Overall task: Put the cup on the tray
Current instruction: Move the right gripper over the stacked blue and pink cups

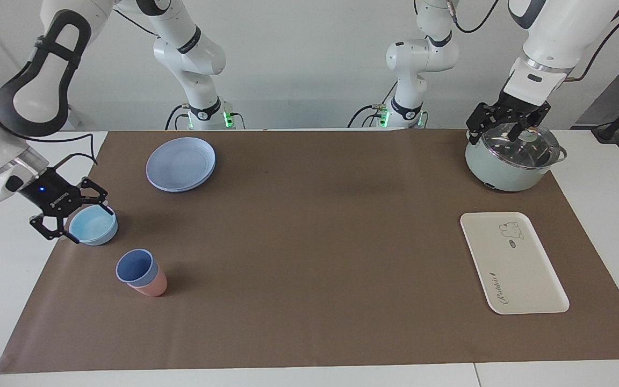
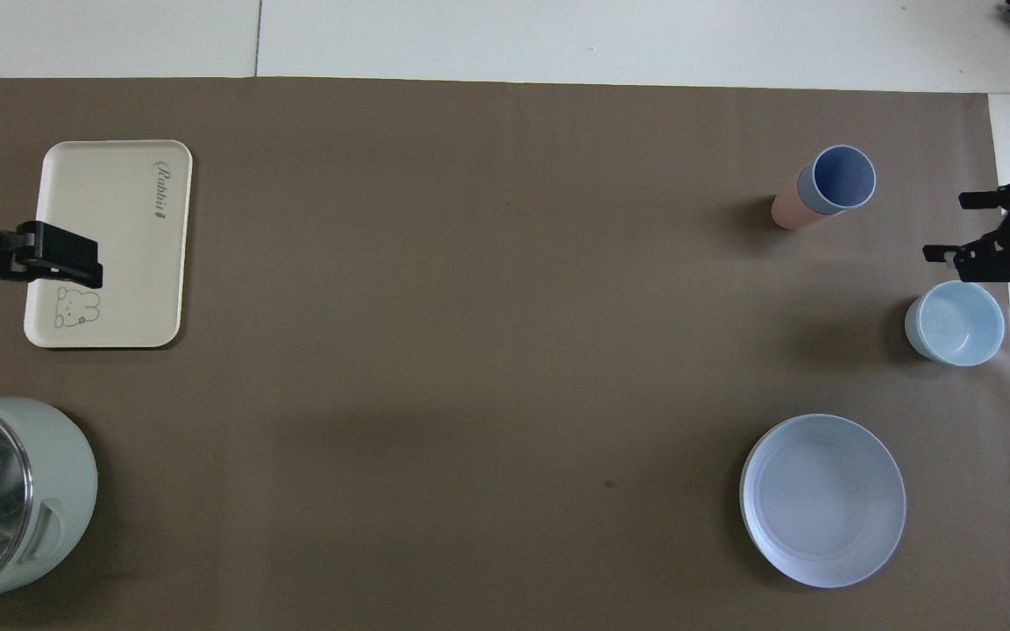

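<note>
The cup [image 1: 136,267] is nested in the pink cup [image 1: 151,285], at 5 o'clock from the bowl [image 1: 93,224]. Both may be lifted together. The right gripper [image 1: 77,212] and left gripper [image 1: 506,125] are spread apart, empty.

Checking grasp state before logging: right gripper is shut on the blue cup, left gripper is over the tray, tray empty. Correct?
Not quite. The right gripper is open and holds nothing; in the facing view it is by the light-blue bowl. The blue cup sits untouched in the pink cup. The left gripper is over the tray, and the tray is empty.
</note>
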`<move>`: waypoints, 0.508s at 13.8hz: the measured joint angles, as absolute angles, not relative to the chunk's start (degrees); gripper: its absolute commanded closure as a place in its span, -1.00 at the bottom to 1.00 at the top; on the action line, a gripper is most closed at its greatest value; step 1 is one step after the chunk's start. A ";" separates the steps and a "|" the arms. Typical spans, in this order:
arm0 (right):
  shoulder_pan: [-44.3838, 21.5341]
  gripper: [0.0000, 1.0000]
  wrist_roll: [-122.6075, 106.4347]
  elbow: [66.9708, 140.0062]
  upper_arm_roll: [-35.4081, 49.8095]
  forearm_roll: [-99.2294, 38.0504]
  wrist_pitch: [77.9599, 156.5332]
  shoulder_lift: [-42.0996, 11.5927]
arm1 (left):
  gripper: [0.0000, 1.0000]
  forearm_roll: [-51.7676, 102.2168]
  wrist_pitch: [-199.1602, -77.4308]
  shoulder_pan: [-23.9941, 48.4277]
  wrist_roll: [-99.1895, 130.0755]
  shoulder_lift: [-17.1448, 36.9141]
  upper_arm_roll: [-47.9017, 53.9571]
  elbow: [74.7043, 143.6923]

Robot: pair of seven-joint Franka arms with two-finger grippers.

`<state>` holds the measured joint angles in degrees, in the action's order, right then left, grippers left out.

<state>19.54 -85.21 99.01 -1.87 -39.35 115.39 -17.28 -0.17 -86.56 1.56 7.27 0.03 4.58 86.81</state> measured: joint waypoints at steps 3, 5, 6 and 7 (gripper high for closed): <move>20.47 -1.00 -93.20 98.38 -1.82 -47.96 114.96 -22.43 | -1.00 -0.17 -86.56 1.56 7.27 0.03 4.58 86.81; 20.72 -1.00 -96.12 96.70 -1.77 -50.79 114.54 -26.29 | -1.00 -0.17 -86.56 1.54 7.27 0.03 4.58 86.81; 20.78 -1.00 -96.63 95.87 -1.44 -51.03 114.46 -27.60 | -1.00 -0.17 -86.56 1.54 7.27 0.03 4.58 86.81; 20.86 -1.00 -97.07 95.06 -0.77 -51.52 114.42 -28.58 | -1.00 -0.17 -86.56 1.54 7.27 0.03 4.58 86.81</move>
<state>20.86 -97.07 95.06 -0.77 -51.52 114.42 -28.58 -0.17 -86.56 1.54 7.27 0.03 4.58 86.81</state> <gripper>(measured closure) 0.000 0.000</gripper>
